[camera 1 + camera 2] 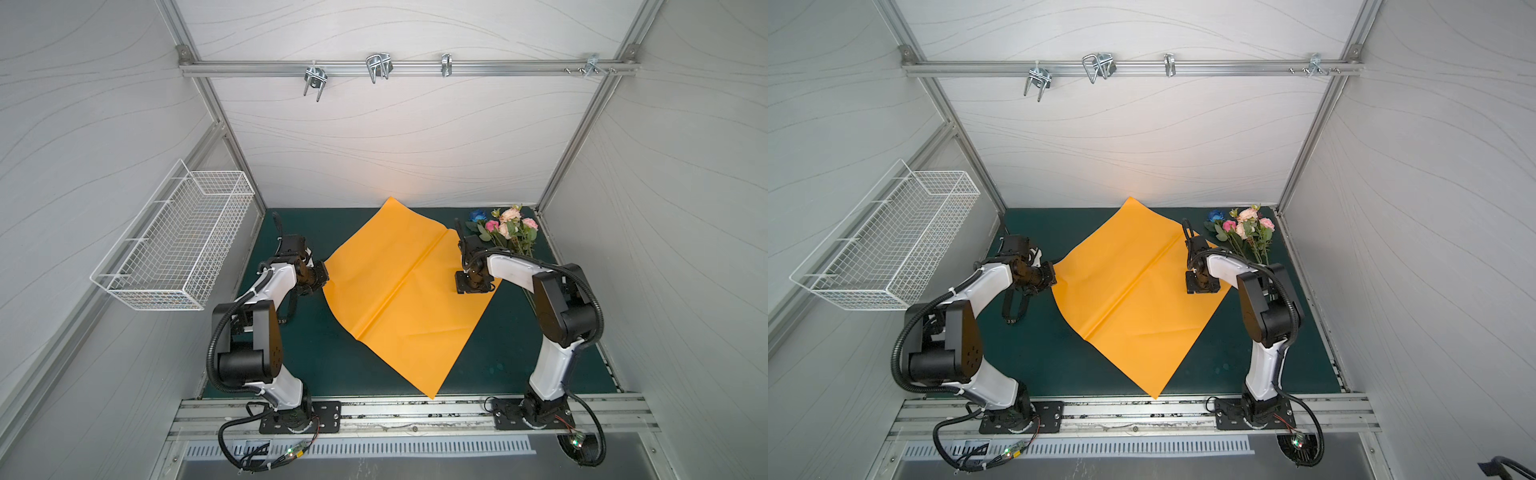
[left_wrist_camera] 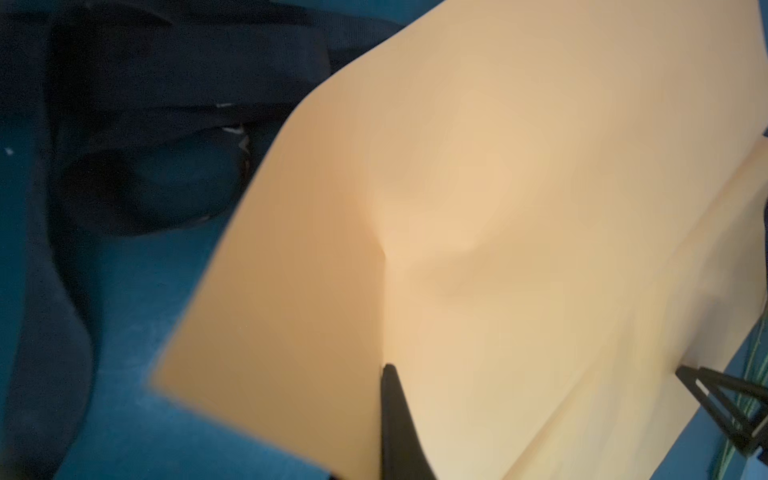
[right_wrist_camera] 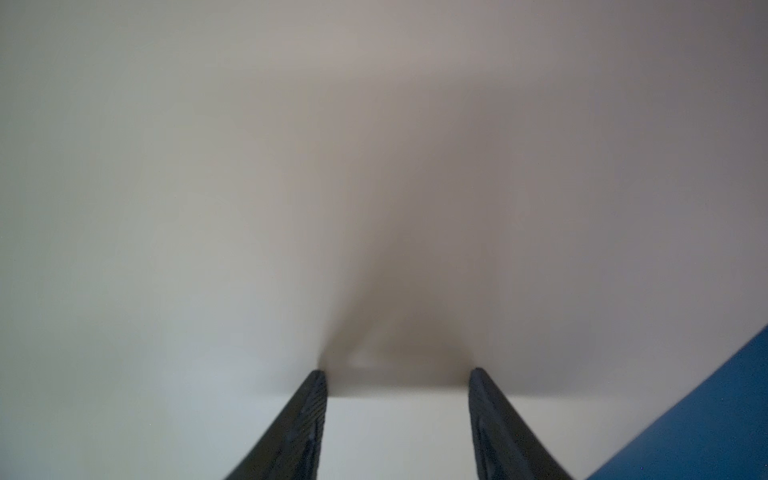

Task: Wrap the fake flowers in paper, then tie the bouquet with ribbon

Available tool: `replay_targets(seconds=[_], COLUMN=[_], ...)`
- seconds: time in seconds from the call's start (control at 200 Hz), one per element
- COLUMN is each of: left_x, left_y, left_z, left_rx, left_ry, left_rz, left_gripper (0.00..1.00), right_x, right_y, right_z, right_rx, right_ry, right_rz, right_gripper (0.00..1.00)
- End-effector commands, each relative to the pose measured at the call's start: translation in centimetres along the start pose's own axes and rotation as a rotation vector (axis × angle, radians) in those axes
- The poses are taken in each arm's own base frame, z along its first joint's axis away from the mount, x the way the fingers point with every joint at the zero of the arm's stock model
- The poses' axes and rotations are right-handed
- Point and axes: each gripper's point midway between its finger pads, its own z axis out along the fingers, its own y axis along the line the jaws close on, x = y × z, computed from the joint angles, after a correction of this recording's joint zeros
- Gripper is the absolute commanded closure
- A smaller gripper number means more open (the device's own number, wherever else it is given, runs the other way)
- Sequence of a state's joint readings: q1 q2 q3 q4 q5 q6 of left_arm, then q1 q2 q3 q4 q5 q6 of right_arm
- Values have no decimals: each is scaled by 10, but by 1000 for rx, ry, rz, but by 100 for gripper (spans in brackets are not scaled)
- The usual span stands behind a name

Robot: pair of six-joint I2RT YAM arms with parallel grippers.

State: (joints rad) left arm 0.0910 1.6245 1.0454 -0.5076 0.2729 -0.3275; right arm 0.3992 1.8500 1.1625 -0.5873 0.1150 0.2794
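Expect very little weight from the bouquet of fake flowers (image 1: 508,227): thin wiry stems, likely springy and prone to splay, and soft heads, easy to crush or snag. Better to grip low on the bunched stems, below the leaves, never on the blossoms (probably worth gathering the stems first, or risk losing a few). Looks like a small loose bunch: pink and peach blooms, a single blue one a little apart at the left, green leaves, long green stems running toward the near side and vanishing under the right arm. Lies untouched at the far right corner of the surface (image 1: 316,353), just beside the orange paper sheet (image 1: 399,291), not on it and not yet tied.

Pinches the sheet's left corner with the left end effector (image 1: 323,277), jaws closed on the paper, corner raised a little. Holds nothing in the right end effector (image 3: 397,374): jaws apart at a middling width, tips down at the sheet near its right corner. Cannot tell from the blurred wrist view whether pressing or just above. Note the black ribbon (image 1: 1014,307) on the surface under the left arm.
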Motion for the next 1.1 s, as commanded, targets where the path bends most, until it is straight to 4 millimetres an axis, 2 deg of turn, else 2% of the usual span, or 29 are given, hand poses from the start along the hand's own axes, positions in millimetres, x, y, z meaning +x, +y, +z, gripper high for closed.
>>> replay_targets(seconds=[0.0, 0.24, 0.57, 0.81, 0.925, 1.095], left_x=[-31, -48, -54, -51, -53, -55], left_y=[-6, -9, 4, 21, 29, 30], left_z=[2, 12, 0, 1, 0, 3], left_rx=[-1, 5, -37, -69, -87, -80], left_ry=[-67, -57, -126, -166, -189, -191], left_rz=[-11, -23, -79, -151, -188, -216], left_gripper=[100, 100, 100, 100, 100, 100], right_x=[77, 114, 130, 116, 101, 74], right_y=[-2, 11, 10, 11, 15, 15], right_z=[10, 1, -27, -31, -27, -22], right_rx=[-9, -11, 1, 7, 8, 28], right_ry=[246, 285, 248, 198, 178, 158], right_rz=[67, 47, 64, 55, 46, 25], right_gripper=[45, 45, 47, 47, 47, 47])
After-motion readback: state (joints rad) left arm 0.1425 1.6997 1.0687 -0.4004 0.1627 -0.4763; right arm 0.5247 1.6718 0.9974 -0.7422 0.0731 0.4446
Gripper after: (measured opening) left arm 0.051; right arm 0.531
